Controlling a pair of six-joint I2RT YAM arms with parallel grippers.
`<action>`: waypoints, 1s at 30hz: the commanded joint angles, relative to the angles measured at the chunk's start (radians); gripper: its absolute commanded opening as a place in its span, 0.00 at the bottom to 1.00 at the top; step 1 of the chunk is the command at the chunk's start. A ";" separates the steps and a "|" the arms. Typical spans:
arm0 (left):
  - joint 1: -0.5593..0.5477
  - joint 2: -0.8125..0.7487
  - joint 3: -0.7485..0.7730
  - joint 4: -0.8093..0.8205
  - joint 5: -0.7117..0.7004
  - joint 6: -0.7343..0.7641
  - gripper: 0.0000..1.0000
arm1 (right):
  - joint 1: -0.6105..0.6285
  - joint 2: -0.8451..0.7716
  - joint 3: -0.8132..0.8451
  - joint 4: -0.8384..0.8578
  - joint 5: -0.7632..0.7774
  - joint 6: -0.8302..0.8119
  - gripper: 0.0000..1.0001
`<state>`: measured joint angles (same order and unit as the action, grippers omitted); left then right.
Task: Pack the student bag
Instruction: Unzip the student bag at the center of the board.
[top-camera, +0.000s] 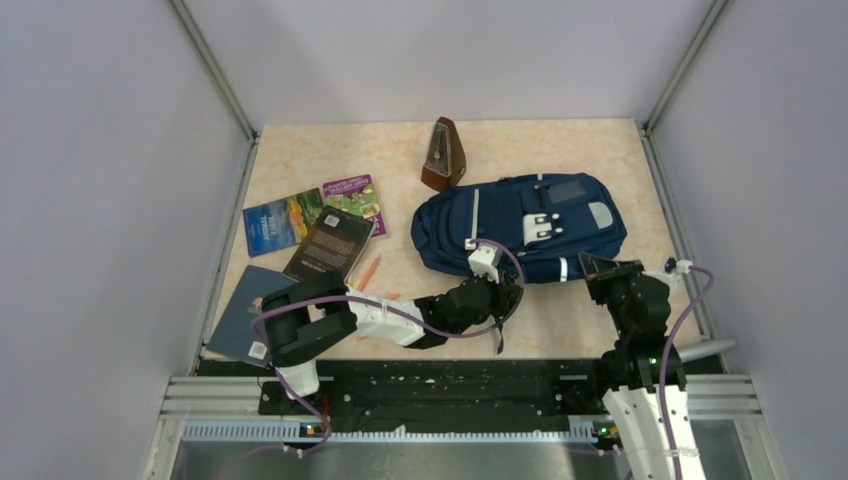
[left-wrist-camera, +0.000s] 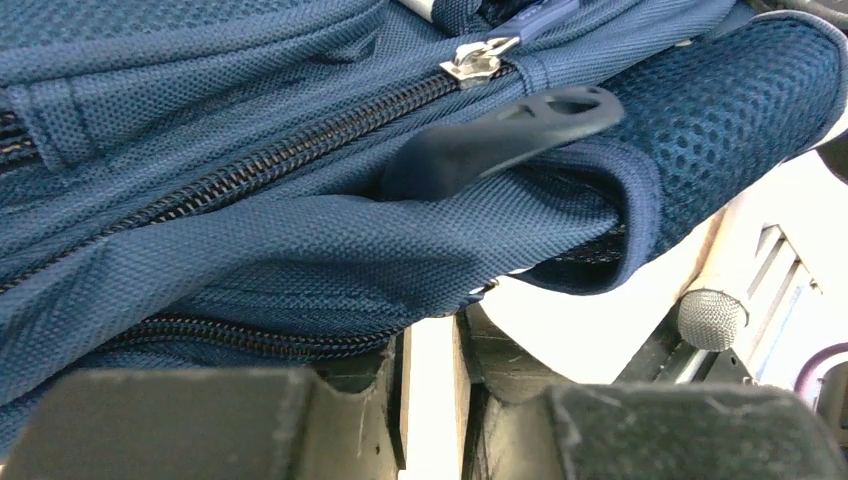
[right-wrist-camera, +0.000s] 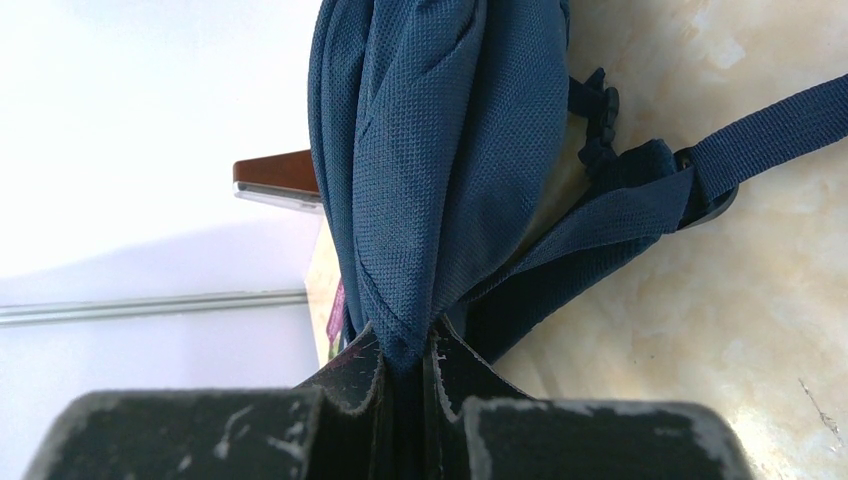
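The right gripper (right-wrist-camera: 405, 345) is pinching a fold of navy fabric at the near right corner of the student bag (top-camera: 520, 225). The left gripper (left-wrist-camera: 430, 335) is nosing against the bag's near edge, its jaws a narrow slit apart; I cannot tell whether they are holding cloth. The bag is on the table (top-camera: 600, 150) with its right end held up, a metronome (top-camera: 443, 155) standing just beyond it, books (top-camera: 320, 230) lying off to its left.

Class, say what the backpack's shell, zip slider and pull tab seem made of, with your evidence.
Backpack shell: woven synthetic fabric, matt; visible grid weave. Zip slider: metal, likely; silvery shine. Pull tab: probably moulded rubber or plastic; smooth, matt, dark.
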<state>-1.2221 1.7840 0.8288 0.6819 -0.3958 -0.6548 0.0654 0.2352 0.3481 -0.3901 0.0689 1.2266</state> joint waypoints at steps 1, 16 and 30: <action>0.001 -0.003 0.030 0.093 -0.041 0.019 0.09 | 0.007 -0.026 0.069 0.107 0.000 0.025 0.00; 0.002 -0.064 -0.073 0.101 -0.034 0.015 0.00 | 0.007 -0.031 0.026 0.100 0.040 0.010 0.00; -0.001 -0.110 -0.173 0.201 0.086 0.092 0.00 | 0.007 -0.032 -0.003 0.098 0.053 0.003 0.00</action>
<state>-1.2266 1.7157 0.6788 0.7937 -0.3408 -0.6048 0.0654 0.2230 0.3336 -0.3988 0.0792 1.2232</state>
